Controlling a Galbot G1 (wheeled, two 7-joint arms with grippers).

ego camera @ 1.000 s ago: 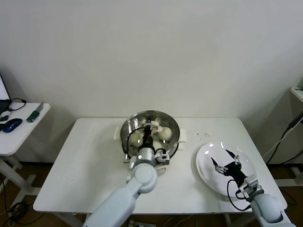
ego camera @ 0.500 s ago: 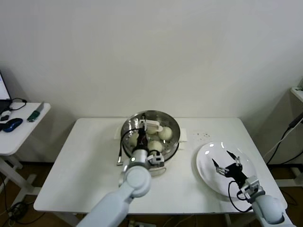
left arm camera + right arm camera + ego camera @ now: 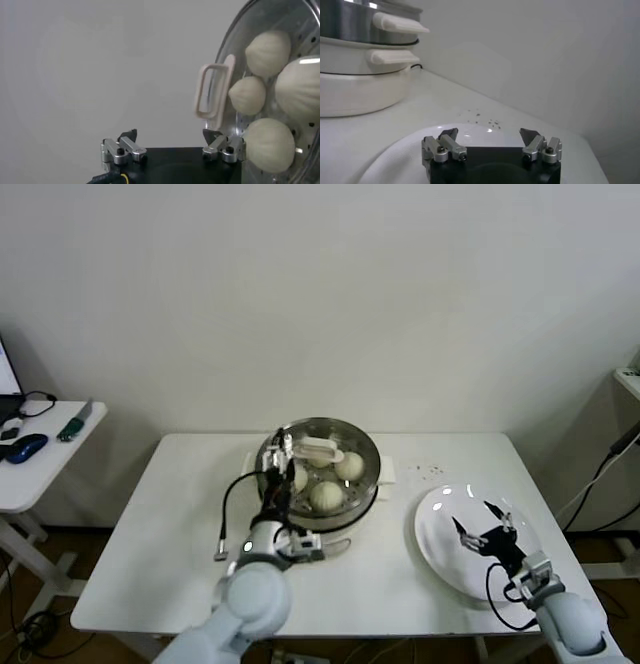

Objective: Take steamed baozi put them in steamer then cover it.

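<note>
From my seat the steamer (image 3: 366,456) reads as polished stainless steel, mirror-bright on its wall, with a perforated metal floor showing in the left wrist view. The cover (image 3: 235,65) on it is clear glass with a thin metal rim, and its handle (image 3: 212,87) looks like smooth, slightly satin white plastic. The buns (image 3: 326,495) under the glass are matt, cream-white dough, smooth apart from faint pleat lines. The pot base (image 3: 355,85) is glossy white plastic. The plate (image 3: 436,534) is white and glazed, catching highlights. The table (image 3: 180,524) is a flat matt white surface. The gripper fingers (image 3: 442,145) I see are black-tipped, on bare metal links and black housings.
</note>
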